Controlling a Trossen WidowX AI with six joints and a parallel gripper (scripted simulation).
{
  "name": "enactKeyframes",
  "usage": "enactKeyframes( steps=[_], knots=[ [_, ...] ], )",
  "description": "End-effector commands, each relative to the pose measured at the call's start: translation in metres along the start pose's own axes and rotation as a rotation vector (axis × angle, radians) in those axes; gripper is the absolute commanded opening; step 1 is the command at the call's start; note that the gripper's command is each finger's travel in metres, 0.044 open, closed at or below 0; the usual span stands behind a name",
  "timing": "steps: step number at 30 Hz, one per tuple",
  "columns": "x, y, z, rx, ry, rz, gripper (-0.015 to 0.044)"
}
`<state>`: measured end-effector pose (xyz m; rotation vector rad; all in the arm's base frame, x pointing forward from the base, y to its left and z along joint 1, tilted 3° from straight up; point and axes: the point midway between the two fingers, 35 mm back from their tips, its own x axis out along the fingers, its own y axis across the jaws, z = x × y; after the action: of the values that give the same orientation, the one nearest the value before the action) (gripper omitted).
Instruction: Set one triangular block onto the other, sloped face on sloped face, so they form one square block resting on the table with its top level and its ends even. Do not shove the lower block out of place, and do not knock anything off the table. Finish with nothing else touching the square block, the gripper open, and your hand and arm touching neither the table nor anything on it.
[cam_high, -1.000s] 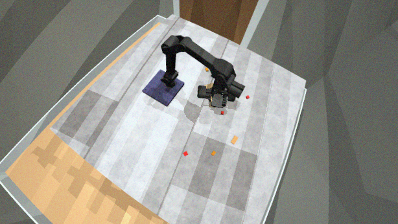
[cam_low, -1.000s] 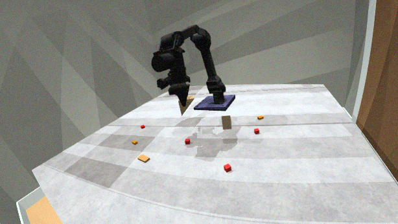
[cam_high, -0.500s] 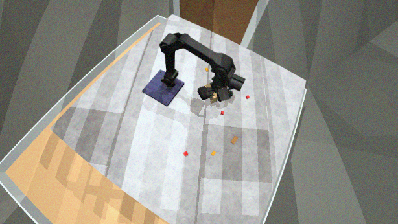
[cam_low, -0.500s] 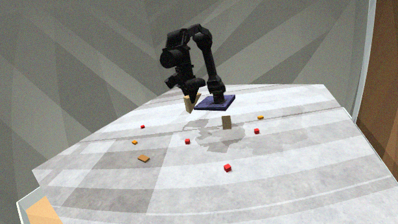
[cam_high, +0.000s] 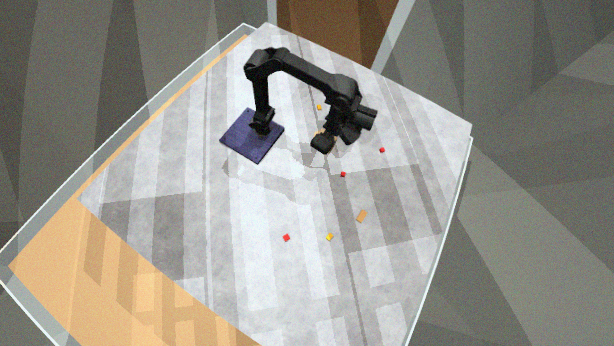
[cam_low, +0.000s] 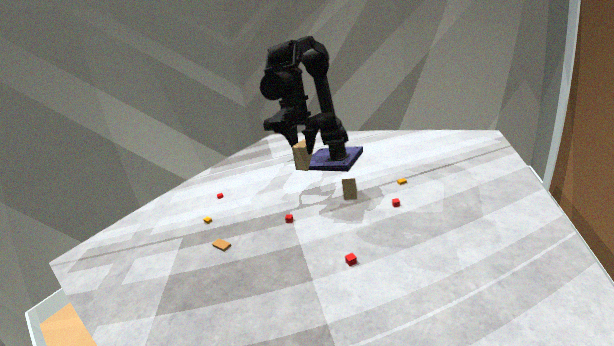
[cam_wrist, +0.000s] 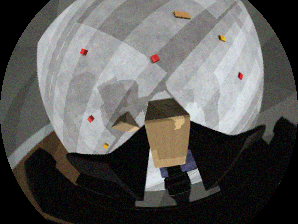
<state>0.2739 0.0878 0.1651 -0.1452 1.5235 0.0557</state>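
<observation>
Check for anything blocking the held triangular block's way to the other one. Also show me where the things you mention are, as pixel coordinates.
Nothing visible stands between the tan wooden-looking triangular block (cam_low: 301, 157) (cam_wrist: 169, 140) in the black gripper (cam_low: 301, 146) (cam_wrist: 165, 124) and the tan triangular block (cam_low: 349, 189) (cam_wrist: 126, 123) on the table.

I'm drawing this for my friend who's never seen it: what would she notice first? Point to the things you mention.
Probably the big black arm (cam_high: 305, 72) (cam_low: 324, 90), bent high over the pale table (cam_high: 250, 210) (cam_low: 400, 300) from its purple base plate (cam_high: 235, 140) (cam_low: 356, 156). Next, the wooden block (cam_low: 301, 157) (cam_wrist: 169, 140) held up in its gripper (cam_low: 301, 147) (cam_wrist: 165, 124). Then maybe the small, bright red cubes (cam_high: 286, 237) (cam_low: 351, 259) (cam_wrist: 155, 58) scattered on the table.
</observation>
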Motion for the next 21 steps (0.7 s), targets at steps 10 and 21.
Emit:
enactKeyframes(
  steps=[10,21],
  knots=[
    [-0.003,0.012,-0.016,-0.437,0.007,0.001,0.0000],
    [-0.006,0.022,-0.028,-0.819,0.006,0.002,0.0000]
  ],
)
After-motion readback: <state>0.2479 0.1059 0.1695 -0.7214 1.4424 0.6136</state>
